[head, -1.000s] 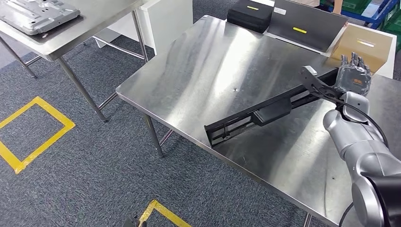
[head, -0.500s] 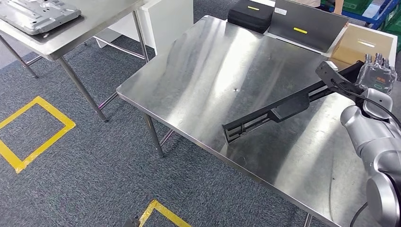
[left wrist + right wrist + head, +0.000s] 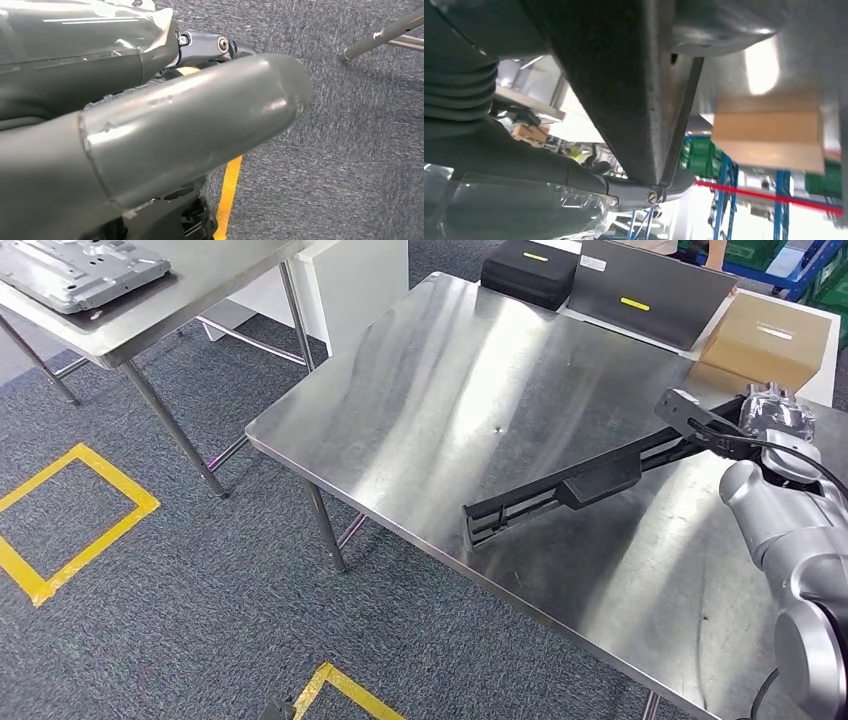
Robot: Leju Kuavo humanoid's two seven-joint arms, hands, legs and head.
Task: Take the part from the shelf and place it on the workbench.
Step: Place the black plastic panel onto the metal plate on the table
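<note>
Desk [image 3: 470, 390]: large steel surface filling the head view's centre and right.
Part [image 3: 560, 490]: long black rail, low end on the desk near its front edge, rising toward 2 o'clock.
Right hand [image 3: 775, 415]: at 3 o'clock, fingers open at the part's raised end.
Left hand [image 3: 150, 130]: hangs over grey carpet; finger state cannot be told.
Cardboard box [image 3: 768, 338]: at 2 o'clock, beyond the hand.

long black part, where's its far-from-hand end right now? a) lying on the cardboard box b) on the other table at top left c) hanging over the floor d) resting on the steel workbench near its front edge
d: in the head view the long black part slopes down from the right hand and its low end meets the steel workbench just inside the front edge.
</note>
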